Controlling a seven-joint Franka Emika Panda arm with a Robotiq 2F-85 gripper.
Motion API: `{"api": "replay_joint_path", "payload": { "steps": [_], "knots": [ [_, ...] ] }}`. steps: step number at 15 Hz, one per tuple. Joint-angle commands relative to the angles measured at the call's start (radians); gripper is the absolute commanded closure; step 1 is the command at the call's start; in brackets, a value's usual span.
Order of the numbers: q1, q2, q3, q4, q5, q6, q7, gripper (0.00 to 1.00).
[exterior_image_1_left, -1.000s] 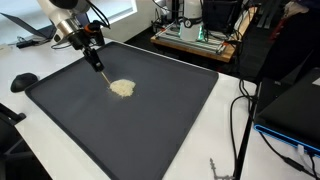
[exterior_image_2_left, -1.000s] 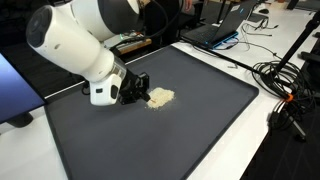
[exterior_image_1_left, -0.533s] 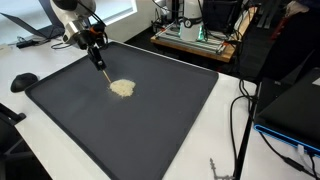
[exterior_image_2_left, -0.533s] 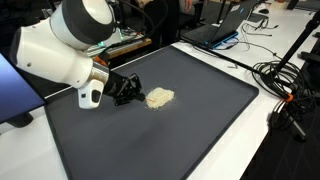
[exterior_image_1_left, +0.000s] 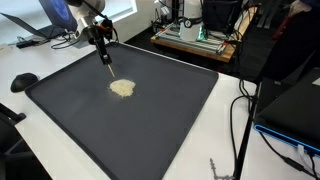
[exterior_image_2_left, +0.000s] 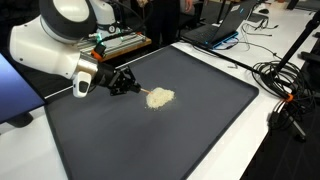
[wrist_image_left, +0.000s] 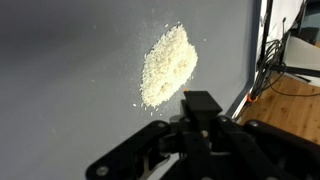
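A small pile of pale grains (exterior_image_1_left: 122, 88) (exterior_image_2_left: 160, 97) lies on a large black mat (exterior_image_1_left: 150, 130) (exterior_image_2_left: 190, 140). My gripper (exterior_image_1_left: 101, 34) (exterior_image_2_left: 122, 80) hangs above the mat just behind the pile, shut on a thin stick-like tool (exterior_image_1_left: 106, 60) that points down toward the grains without touching them. In the wrist view the pile (wrist_image_left: 167, 65) sits ahead of the gripper (wrist_image_left: 200, 112), with only the orange tip of the tool (wrist_image_left: 200, 102) showing past the fingers. A few loose grains are scattered round the pile's edge.
A black rounded object (exterior_image_1_left: 23, 80) lies off the mat's corner. Cables (exterior_image_1_left: 240, 115) (exterior_image_2_left: 285, 80) trail over the white table beside the mat. A laptop (exterior_image_2_left: 230, 22) and electronics (exterior_image_1_left: 195, 35) stand behind it, and a blue panel (exterior_image_2_left: 15, 90) sits at one side.
The arm has shifted a little and turned, carrying the tool with it. The tool's tip, close to the pile's edge before, is still close to it. The pile looks unchanged.
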Motion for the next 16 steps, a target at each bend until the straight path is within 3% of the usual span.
{"api": "replay_joint_path", "payload": {
  "steps": [1,8,16],
  "knots": [
    [0.054,-0.124,-0.065,-0.162,0.11,0.038,0.008,0.97],
    [0.227,-0.315,-0.146,-0.394,0.208,0.296,0.096,0.97],
    [0.369,-0.479,-0.134,-0.531,0.125,0.555,0.27,0.97]
  ]
}}
